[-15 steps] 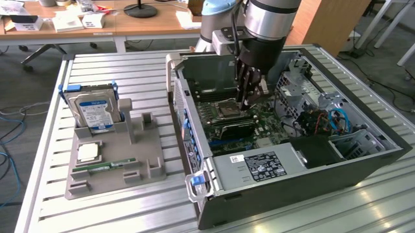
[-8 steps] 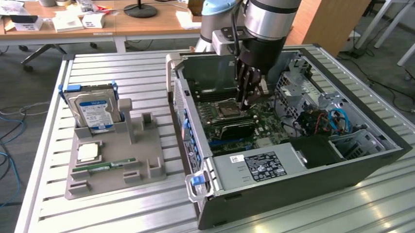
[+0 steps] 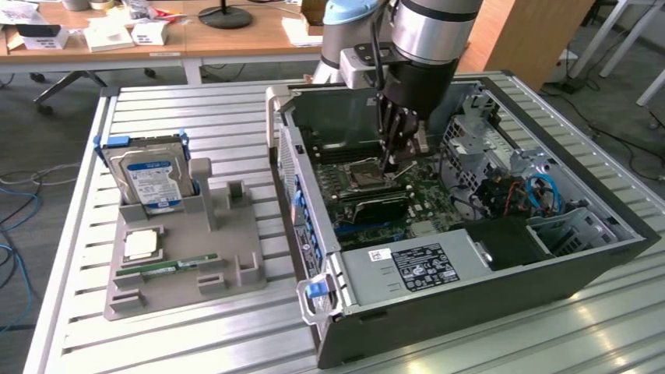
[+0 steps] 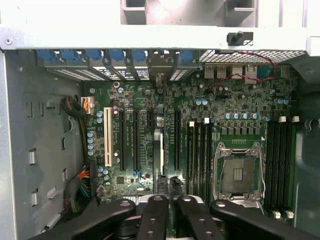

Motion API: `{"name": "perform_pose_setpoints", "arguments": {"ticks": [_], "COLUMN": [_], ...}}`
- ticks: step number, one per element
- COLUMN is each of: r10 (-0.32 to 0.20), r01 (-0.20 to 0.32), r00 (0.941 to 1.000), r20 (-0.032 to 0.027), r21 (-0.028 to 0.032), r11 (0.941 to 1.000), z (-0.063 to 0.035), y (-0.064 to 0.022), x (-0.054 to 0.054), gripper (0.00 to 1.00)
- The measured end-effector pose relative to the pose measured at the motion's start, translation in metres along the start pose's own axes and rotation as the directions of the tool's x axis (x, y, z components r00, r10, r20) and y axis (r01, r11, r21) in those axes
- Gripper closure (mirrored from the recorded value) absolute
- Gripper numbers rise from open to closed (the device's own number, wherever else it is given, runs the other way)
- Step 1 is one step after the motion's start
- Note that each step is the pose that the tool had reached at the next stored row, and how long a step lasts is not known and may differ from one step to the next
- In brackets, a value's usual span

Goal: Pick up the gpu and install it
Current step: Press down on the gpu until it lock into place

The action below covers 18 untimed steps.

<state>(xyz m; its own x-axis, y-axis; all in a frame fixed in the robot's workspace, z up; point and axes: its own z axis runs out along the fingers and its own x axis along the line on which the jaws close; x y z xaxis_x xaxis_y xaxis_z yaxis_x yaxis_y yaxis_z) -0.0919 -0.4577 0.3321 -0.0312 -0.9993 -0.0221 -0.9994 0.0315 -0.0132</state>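
Exterior view, from its left: a hard drive (image 3: 151, 178) with a blue-white label stands upright at the back of a grey holder (image 3: 241, 234) on the slatted tabletop (image 3: 208, 343). In front of it in the same holder lie a CPU (image 3: 142, 245) and, nearer the camera, a green RAM stick (image 3: 167, 267).

Further toward the exterior view's right sits the open PC case (image 3: 613, 234), its side off and the motherboard (image 3: 426, 206) showing. I reach down into it from above, my fingers (image 3: 400, 144) hanging over the board close to the bare CPU socket (image 3: 370, 173). The gpu (image 3: 374, 208) is inside the case, just in front of that socket from this camera. It stands on its long edge on the board, black face toward the camera, running across the case from the wall with the blue latches. The PSU (image 3: 410, 269) with its white label lies in the near corner. Toward the exterior view's right edge, blue cables (image 3: 543, 191) curl beside a metal drive cage (image 3: 571, 230).

Wrist view: the gpu (image 4: 158, 155) shows edge-on as a thin strip among the black slots, in line with the gap between my fingers (image 4: 152, 212). The socket (image 4: 239, 175) lies to one side. I cannot tell whether my fingers are pinching the card's edge or only standing close beside it, nor whether the card is fully seated.
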Motion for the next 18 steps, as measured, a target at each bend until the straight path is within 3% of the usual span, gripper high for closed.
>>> {"name": "perform_pose_setpoints", "arguments": {"ticks": [2, 9, 14, 18], "r10": [0.000, 0.000, 0.001, 0.001], "r01": [0.000, 0.000, -0.001, -0.001], "r00": [1.0000, 1.0000, 1.0000, 1.0000], "r20": [0.0000, 0.0001, 0.0001, -0.0001], "r21": [0.0000, 0.0001, 0.0001, 0.0000], "r11": [1.0000, 1.0000, 1.0000, 1.0000], "z": [0.0000, 0.0001, 0.0009, 0.0010], "y": [0.0000, 0.0006, 0.0103, 0.0110], "x": [0.000, 0.000, 0.000, 0.000], "gripper": [0.89, 0.89, 0.89, 0.89]}}
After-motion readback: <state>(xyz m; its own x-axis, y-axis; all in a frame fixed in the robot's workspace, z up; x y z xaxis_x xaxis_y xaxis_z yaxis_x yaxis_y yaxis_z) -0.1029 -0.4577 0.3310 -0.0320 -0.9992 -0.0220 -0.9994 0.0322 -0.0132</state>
